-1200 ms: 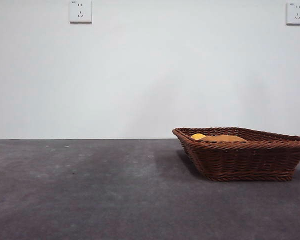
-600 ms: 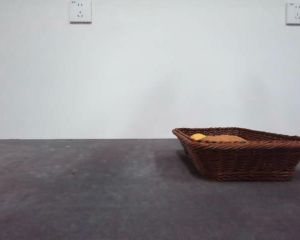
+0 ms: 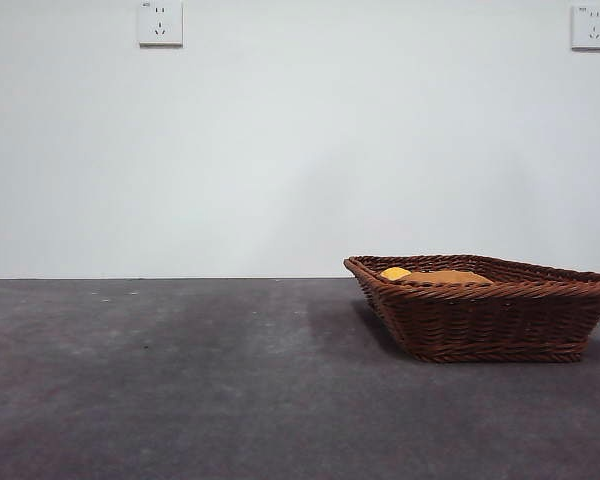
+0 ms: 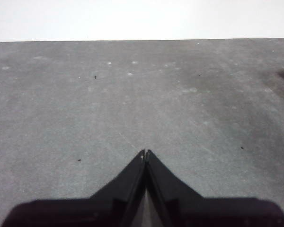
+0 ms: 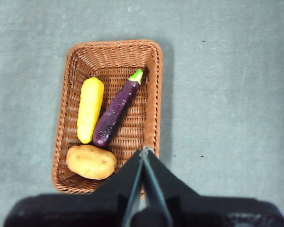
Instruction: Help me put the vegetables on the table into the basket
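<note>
You've bare dark-grey matte counter (image 3: pixel 180 380) all round the brown woven wicker basket (image 5: pixel 154 94); right hand (image 5: pixel 145 150) above its rim, left hand (image 4: pixel 145 152) well away, both pressed together.

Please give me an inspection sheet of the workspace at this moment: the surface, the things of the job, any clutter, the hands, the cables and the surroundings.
Surface: the table is dark grey, matte, with faint pale scuffs and small specks.
Job's things: the basket holds a yellow corn-like piece, a purple eggplant and a potato. No vegetable seen outside it.
Clutter: nothing seen.
Hands: the left hand is shut, holding nothing, over bare table. The right hand is shut, holding nothing, above the basket's rim. Neither shows in the front view.
Cables: nothing seen.
Surroundings: white wall with two power sockets, one near each upper corner.
</note>
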Controlling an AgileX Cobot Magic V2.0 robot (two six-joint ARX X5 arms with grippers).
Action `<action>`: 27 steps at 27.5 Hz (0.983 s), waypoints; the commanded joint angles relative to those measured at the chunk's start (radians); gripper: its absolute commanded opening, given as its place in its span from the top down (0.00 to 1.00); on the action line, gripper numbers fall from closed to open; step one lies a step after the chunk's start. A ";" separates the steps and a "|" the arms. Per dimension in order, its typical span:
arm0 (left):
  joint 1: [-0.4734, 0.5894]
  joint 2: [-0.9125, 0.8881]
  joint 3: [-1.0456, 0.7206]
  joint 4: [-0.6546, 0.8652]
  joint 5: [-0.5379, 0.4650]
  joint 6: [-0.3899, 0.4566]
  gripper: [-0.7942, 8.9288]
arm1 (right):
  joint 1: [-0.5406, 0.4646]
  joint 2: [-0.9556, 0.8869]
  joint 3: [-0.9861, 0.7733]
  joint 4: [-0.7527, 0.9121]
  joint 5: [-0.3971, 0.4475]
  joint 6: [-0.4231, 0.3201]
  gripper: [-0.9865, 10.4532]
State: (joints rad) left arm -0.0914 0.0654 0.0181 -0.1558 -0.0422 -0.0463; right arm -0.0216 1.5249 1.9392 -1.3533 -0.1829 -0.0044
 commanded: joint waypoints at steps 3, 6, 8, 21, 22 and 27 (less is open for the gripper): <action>0.002 0.014 -0.011 0.003 -0.003 -0.005 0.92 | -0.032 -0.017 -0.021 0.060 0.045 0.000 0.91; 0.002 0.016 -0.011 0.004 -0.003 -0.005 0.92 | -0.032 -0.143 -0.190 0.297 0.045 0.001 0.91; 0.002 0.018 -0.011 0.003 -0.003 -0.006 0.92 | -0.032 -0.270 -0.405 0.573 0.045 0.001 0.91; 0.002 0.029 -0.011 0.003 -0.003 -0.006 0.92 | -0.032 -1.192 -1.683 1.532 0.061 -0.034 0.91; 0.002 0.029 -0.011 0.003 -0.003 -0.005 0.92 | -0.032 -1.231 -1.716 1.534 0.060 -0.034 0.91; 0.002 0.029 -0.011 0.003 -0.003 -0.006 0.92 | -0.032 -1.343 -1.818 1.532 0.060 -0.028 0.91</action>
State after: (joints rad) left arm -0.0917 0.0944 0.0181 -0.1558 -0.0425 -0.0463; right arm -0.0536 0.1925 0.1364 0.1654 -0.1268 -0.0334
